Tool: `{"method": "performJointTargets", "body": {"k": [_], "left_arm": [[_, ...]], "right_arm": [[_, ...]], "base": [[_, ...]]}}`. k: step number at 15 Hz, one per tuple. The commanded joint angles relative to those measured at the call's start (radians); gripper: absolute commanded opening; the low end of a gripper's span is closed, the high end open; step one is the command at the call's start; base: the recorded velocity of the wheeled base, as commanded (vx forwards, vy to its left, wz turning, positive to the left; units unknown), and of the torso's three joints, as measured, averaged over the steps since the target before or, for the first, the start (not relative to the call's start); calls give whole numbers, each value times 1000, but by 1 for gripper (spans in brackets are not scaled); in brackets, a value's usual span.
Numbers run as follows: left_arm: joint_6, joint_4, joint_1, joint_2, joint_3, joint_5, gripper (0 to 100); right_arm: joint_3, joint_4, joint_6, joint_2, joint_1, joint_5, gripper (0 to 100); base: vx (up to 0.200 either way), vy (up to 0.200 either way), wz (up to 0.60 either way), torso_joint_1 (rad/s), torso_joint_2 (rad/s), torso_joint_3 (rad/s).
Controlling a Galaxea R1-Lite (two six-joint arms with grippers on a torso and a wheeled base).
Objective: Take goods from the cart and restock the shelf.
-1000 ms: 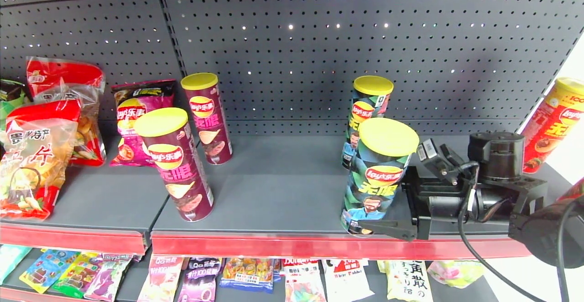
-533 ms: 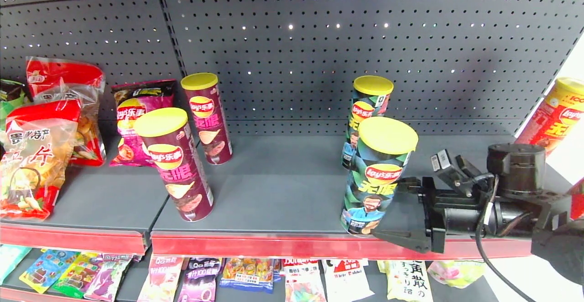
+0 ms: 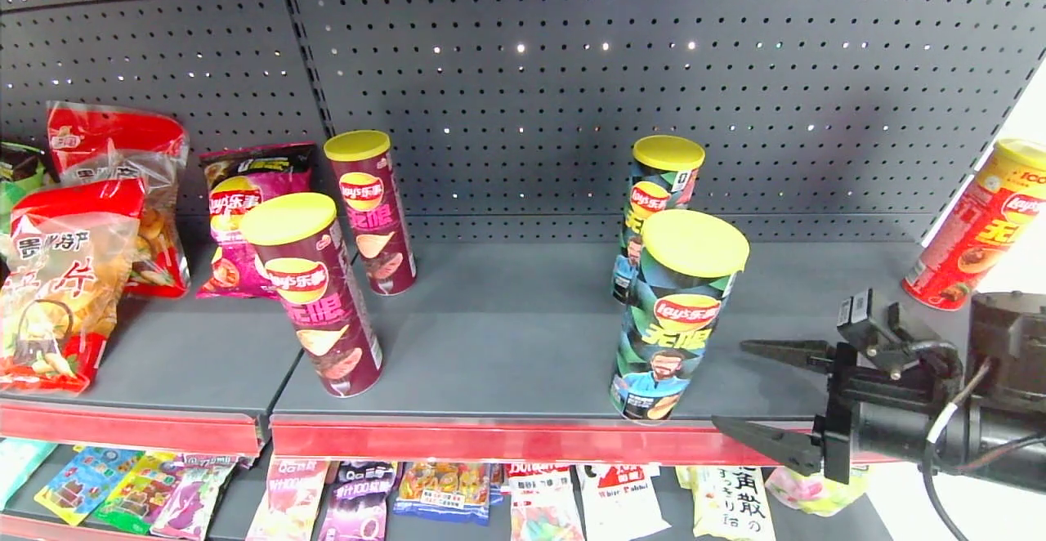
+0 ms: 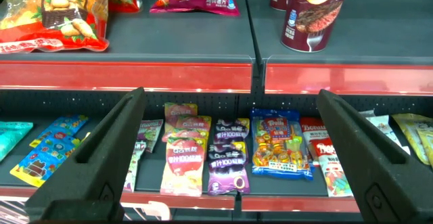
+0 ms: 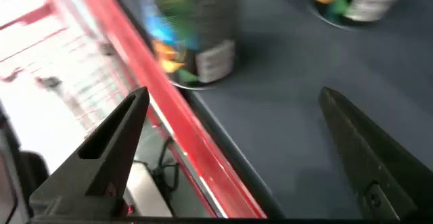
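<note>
A teal chip can with a yellow lid [image 3: 678, 312] stands upright near the red front edge of the grey shelf [image 3: 507, 337]. A second one [image 3: 658, 190] stands behind it. My right gripper [image 3: 730, 386] hangs open and empty just right of the front can, apart from it. In the right wrist view the open fingers [image 5: 233, 92] point at the blurred front can [image 5: 196, 34] and the shelf edge. My left gripper [image 4: 231, 95] is open and empty, low before the shelf front, facing the snack packets [image 4: 230, 156] on the lower tier.
Two maroon cans [image 3: 315, 296] [image 3: 372, 210] stand at mid-left. A red can [image 3: 976, 226] leans at the shelf's far right. Snack bags [image 3: 69, 279] [image 3: 245, 214] crowd the left end. Bare shelf lies between the maroon and teal cans. A pegboard wall backs it.
My right gripper, whose fingers flanked the front teal can, has drawn back to the right and toward the shelf front. The can stays standing in place.
</note>
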Motion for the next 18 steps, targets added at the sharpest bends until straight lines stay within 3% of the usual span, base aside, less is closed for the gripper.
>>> {"method": "performJointTargets", "body": {"k": [1, 3, 9, 13, 15, 18], "left_arm": [[0, 0, 0, 1, 0, 0, 100], [0, 0, 0, 1, 0, 0, 100], [-2, 0, 0, 1, 0, 0, 100], [0, 0, 0, 1, 0, 0, 100], [0, 0, 0, 1, 0, 0, 100], [-2, 0, 0, 1, 0, 0, 100]], "right_arm": [[32, -1, 20, -84, 2, -92, 100], [69, -1, 49, -165, 3, -218, 100], [213, -1, 65, -313, 16, -383, 100], [192, -1, 68, -291, 137, -517, 100], [170, -1, 95, -257, 178, -526, 100], [187, -1, 126, -247, 172, -526, 100]], "base": [[0, 0, 0, 0, 0, 0], [0, 0, 0, 0, 0, 0], [0, 0, 0, 0, 0, 0], [0, 0, 0, 0, 0, 0], [0, 0, 0, 0, 0, 0], [0, 0, 0, 0, 0, 0]]}}
